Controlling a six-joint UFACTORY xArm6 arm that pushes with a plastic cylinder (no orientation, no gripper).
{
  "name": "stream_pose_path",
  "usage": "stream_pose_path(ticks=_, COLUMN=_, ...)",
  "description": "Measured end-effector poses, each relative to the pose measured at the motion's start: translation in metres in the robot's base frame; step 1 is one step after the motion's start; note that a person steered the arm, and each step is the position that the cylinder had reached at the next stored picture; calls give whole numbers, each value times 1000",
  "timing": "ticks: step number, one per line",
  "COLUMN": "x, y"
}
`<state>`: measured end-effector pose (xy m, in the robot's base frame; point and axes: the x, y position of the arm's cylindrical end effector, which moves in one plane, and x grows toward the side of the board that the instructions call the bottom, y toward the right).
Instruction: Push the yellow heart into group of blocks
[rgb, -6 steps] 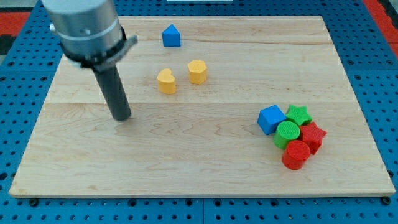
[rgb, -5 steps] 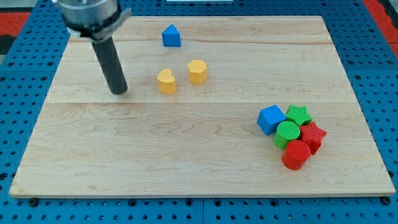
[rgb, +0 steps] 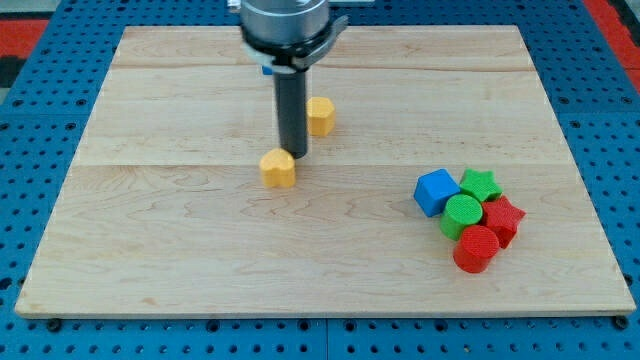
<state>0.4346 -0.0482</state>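
Observation:
The yellow heart (rgb: 278, 168) lies left of the board's middle. My tip (rgb: 294, 152) stands just above and to the right of it, touching or nearly touching its upper edge. The group sits at the view's right: a blue cube (rgb: 436, 191), a green star (rgb: 481, 184), a green cylinder (rgb: 462, 214), a red star (rgb: 503, 218) and a red cylinder (rgb: 476, 248), packed together. The heart is well to the left of this group.
A yellow hexagon block (rgb: 320, 115) sits just right of the rod, above the heart. A blue block (rgb: 266, 68) is mostly hidden behind the arm near the view's top. The wooden board (rgb: 150, 250) rests on a blue pegboard.
The tip swept from the board's left side up and to the right, around behind the heart. The yellow heart has moved down and slightly right. The arm now hides most of the blue block.

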Motion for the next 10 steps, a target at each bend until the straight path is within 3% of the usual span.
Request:
stream_pose_path(ticks=1, x=6, y=-32)
stream_pose_path(ticks=4, x=62, y=-53)
stream_pose_path(ticks=5, x=75, y=-22)
stream_pose_path(ticks=6, x=55, y=39)
stream_pose_path(ticks=8, x=49, y=75)
stream_pose_path(ticks=9, x=51, y=121)
stream_pose_path(ticks=10, x=55, y=110)
